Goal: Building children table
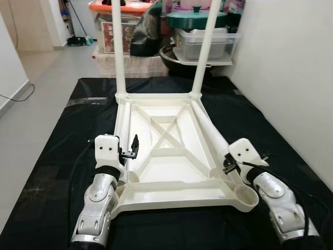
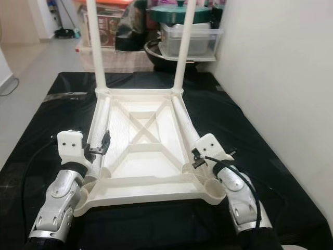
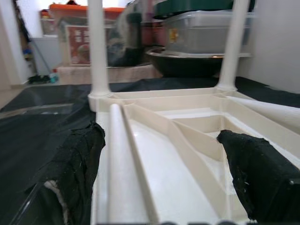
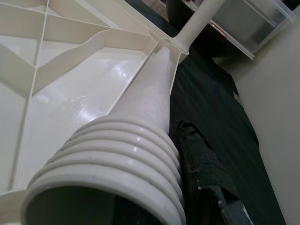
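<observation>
Left eye view: white plastic children's table (image 1: 171,151), upside down on a black cloth (image 1: 47,172) spread over a table top. Two legs already standing upright in the far corner sockets: far left leg (image 1: 118,47), far right leg (image 1: 207,47). Two loose legs lying along the underside's long edges: left loose leg (image 1: 124,130), right loose leg (image 1: 210,133).

Left end effector (image 1: 130,151): at the near left edge of the table, fingers (image 3: 75,168) spread wide, straddling the left loose leg without visibly touching it.

Right end effector (image 1: 229,164): at the near right corner, beside the ribbed wide end of the right loose leg. Right wrist view shows one black finger (image 4: 201,164) lying against the leg's side; the second finger is hidden, so whether it pinches the leg cannot be told.

Background, against the wall beyond the cloth: orange-lidded storage bin (image 1: 117,23) with a red printed label, wording too blurred to read; clear plastic container (image 1: 205,44); green lidded pot (image 1: 196,18) on top of it; probably a dark wok or pan (image 1: 174,60) beneath.
</observation>
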Tool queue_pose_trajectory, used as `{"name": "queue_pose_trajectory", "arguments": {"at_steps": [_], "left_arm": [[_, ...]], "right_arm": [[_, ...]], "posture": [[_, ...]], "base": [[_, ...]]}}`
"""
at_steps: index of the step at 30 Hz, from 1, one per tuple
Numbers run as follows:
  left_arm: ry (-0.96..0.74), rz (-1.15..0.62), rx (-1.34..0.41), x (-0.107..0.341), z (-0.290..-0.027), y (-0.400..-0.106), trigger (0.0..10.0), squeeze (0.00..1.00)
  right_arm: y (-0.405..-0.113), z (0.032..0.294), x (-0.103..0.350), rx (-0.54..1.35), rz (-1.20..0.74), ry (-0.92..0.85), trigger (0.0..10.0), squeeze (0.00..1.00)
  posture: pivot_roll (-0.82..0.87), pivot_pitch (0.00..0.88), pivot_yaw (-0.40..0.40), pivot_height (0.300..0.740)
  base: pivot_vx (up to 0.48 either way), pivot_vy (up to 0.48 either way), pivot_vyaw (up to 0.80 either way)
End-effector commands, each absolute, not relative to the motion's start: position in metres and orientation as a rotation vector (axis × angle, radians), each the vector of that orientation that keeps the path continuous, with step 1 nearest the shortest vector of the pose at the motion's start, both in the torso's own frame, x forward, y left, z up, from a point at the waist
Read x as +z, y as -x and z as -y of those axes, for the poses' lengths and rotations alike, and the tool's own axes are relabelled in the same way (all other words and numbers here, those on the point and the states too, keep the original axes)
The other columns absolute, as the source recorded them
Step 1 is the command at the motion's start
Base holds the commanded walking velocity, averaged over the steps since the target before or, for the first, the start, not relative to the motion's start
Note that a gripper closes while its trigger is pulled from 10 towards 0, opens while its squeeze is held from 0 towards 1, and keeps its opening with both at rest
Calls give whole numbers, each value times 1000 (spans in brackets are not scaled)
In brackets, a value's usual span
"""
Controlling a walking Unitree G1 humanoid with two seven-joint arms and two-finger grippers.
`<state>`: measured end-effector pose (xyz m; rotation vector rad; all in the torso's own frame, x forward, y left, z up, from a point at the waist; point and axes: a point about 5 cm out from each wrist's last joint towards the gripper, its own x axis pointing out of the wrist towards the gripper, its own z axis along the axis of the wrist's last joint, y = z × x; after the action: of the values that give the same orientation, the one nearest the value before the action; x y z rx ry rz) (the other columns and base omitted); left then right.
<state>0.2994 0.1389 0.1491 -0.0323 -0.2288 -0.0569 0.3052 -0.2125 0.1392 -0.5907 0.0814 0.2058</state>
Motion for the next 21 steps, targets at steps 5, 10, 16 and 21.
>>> {"name": "queue_pose_trajectory", "arguments": {"at_steps": [5, 10, 16, 21], "left_arm": [[50, 221, -40, 148, -141, -302, 10000, 0], [166, 213, -47, 152, -147, -303, 10000, 0], [609, 177, -160, 163, -144, -303, 10000, 0], [857, 178, -292, 172, -135, -299, 10000, 0]], "right_arm": [[-302, 219, 167, 269, 27, 417, 0, 0], [-301, 236, 184, 283, 85, 349, 0, 0], [-295, 242, 199, 406, 129, 128, 0, 0], [-286, 217, 188, 602, 90, -63, 0, 0]], "posture": [[-90, 0, -62, 740], [-92, 0, -61, 740], [-93, 0, -64, 740], [-86, 0, -66, 740]], "base": [[0, 0, 0], [0, 0, 0], [0, 0, 0], [0, 0, 0]]}}
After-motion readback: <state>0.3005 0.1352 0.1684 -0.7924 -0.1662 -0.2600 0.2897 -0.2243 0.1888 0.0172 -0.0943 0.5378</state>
